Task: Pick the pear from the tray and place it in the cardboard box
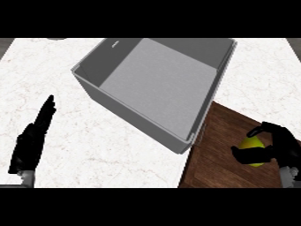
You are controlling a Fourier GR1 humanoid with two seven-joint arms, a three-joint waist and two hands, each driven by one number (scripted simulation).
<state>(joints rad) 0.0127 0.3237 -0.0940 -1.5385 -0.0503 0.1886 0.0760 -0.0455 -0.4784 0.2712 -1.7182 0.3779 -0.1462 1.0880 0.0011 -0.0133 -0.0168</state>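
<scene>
Yellow-green pear (252,152) sits on the dark wooden tray (224,132), our right hand (280,148) curled round it. We lift clear over the grey box (91,84) wall before releasing (left hand (32,141) rests, fingers straight).

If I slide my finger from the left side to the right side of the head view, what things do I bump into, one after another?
Left hand → grey box → wooden tray → yellow-green pear → right hand, curled round the pear.
</scene>
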